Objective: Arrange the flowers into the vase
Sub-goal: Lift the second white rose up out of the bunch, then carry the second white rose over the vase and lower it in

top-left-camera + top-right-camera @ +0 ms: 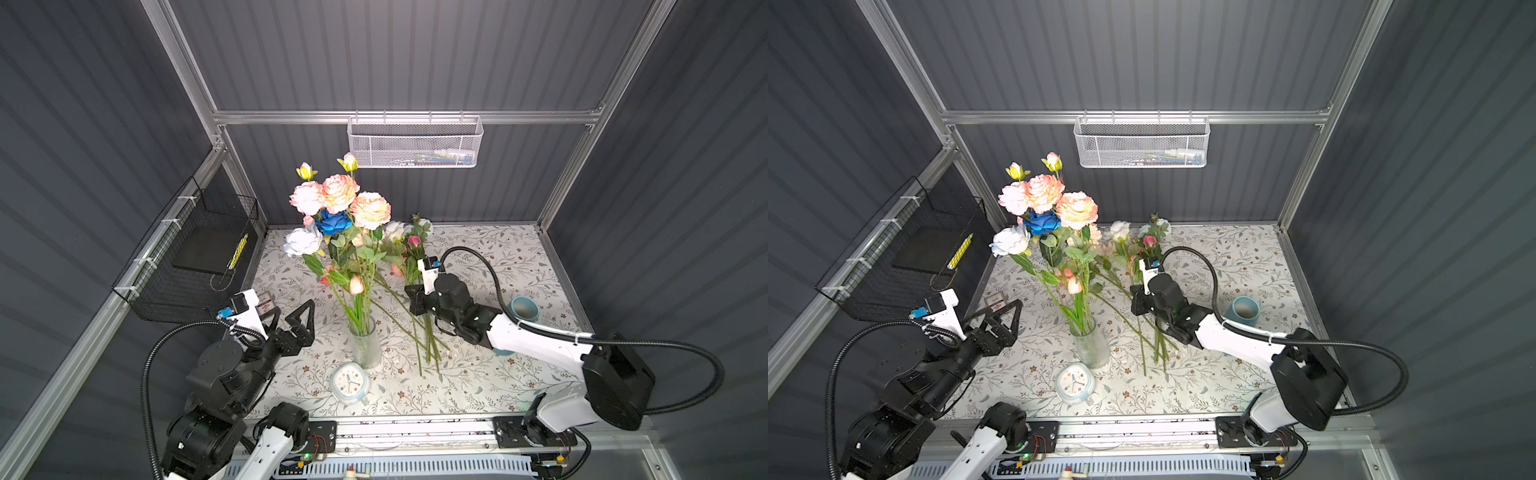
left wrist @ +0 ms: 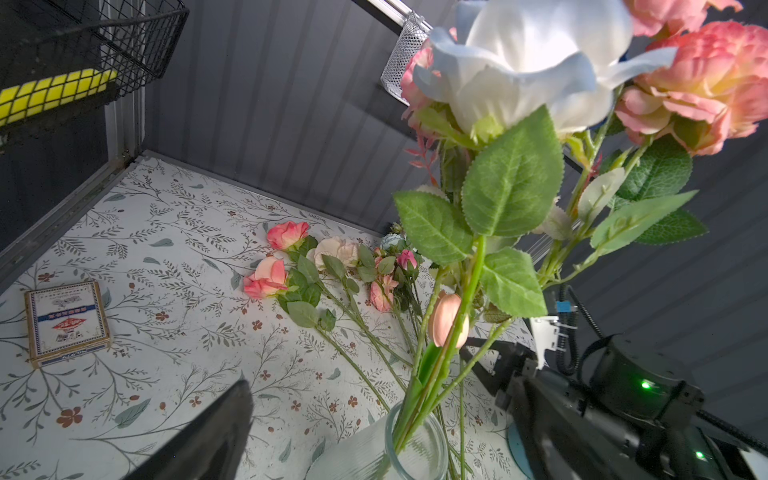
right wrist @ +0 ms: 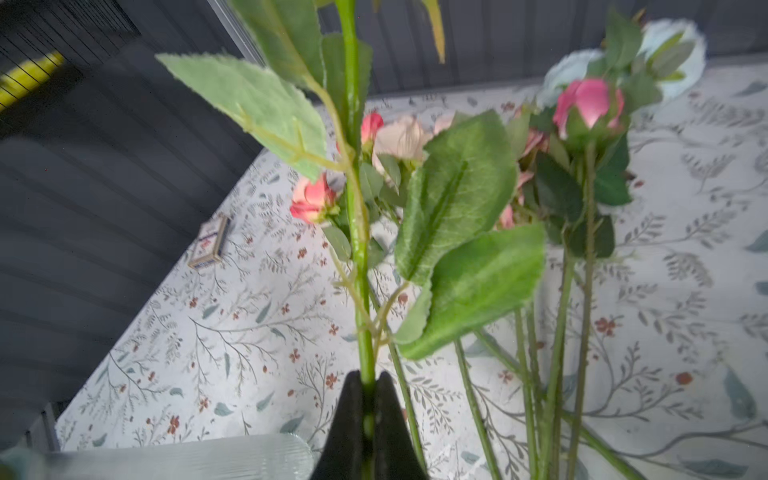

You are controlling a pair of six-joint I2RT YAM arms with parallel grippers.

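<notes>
Left end effector (image 1: pixel 291 316) sat released, jaws wide apart, just left of the glass vase (image 1: pixel 365 347), touching nothing. Vase stood upright mid-tabletop (image 1: pixel 540 270) with several flowers (image 1: pixel 338 195) in it. Loose flowers (image 1: pixel 405 249) lay on the tabletop right of the vase. Right end effector (image 3: pixel 368 409) was clenched on one green stem (image 3: pixel 359 249) among those. It carried a white bloom.

Left gripper (image 1: pixel 292 309) hovers wide open near the tabletop's (image 1: pixel 478 374) left edge. Right gripper (image 3: pixel 368 390), reaching toward mid-tabletop, pinches a flower stem (image 3: pixel 360 270).
</notes>
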